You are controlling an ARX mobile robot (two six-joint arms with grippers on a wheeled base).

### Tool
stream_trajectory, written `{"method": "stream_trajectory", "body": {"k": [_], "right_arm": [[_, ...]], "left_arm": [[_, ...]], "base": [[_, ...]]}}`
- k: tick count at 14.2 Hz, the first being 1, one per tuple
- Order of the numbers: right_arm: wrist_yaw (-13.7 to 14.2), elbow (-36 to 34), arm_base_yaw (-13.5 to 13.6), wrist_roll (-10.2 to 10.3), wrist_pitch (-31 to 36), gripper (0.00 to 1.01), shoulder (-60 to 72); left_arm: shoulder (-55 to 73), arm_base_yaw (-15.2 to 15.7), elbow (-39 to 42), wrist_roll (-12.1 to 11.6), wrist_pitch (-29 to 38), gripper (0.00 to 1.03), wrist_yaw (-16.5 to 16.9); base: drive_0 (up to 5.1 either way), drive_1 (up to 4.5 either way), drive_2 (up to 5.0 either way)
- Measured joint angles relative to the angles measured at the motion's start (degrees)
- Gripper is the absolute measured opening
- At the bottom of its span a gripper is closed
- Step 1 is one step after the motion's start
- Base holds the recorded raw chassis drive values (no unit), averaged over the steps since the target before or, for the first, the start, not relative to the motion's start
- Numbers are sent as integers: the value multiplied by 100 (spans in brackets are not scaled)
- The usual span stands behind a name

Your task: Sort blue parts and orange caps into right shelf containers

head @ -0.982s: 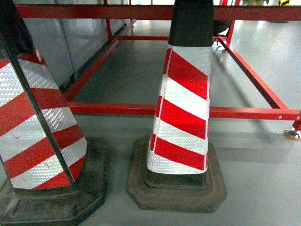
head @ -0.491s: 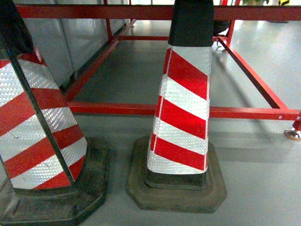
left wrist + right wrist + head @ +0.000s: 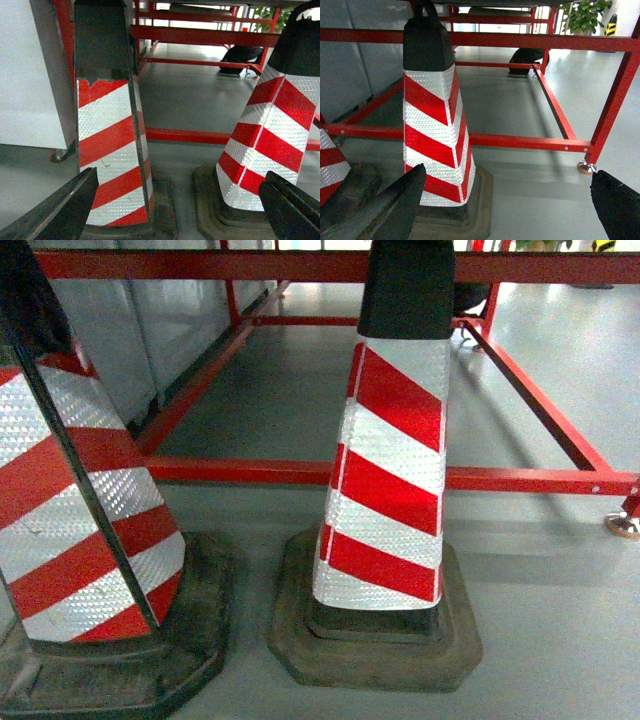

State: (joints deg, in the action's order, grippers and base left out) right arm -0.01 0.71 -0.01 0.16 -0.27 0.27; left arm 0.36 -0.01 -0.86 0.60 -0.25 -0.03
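Left hand (image 3: 175, 210): two dark fingers (image 3: 55, 212) at the bottom corners of the left wrist view, spread wide, nothing between them, touching nothing. Right hand (image 3: 505, 210): same, fingers (image 3: 385, 210) at the bottom corners of its view, wide open and empty. Head view: two red-and-white striped cones on black bases on the grey floor (image 3: 560, 630), one at center (image 3: 390, 470), one cut off at left edge (image 3: 70, 500). Red metal frame (image 3: 250, 472) runs behind them across the upper half. Potted plant (image 3: 582, 15) upper right in the right wrist view. Blue parts, orange caps and crates appear in no view.
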Motion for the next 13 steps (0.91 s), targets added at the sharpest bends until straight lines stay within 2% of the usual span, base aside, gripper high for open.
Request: {"method": "stream_trajectory", "body": {"k": [13], "right_arm": [[0,2,0,0,0,98,0]], "left_arm": [[0,0,0,0,0,98,0]], "base": [[0,0,0]]}}
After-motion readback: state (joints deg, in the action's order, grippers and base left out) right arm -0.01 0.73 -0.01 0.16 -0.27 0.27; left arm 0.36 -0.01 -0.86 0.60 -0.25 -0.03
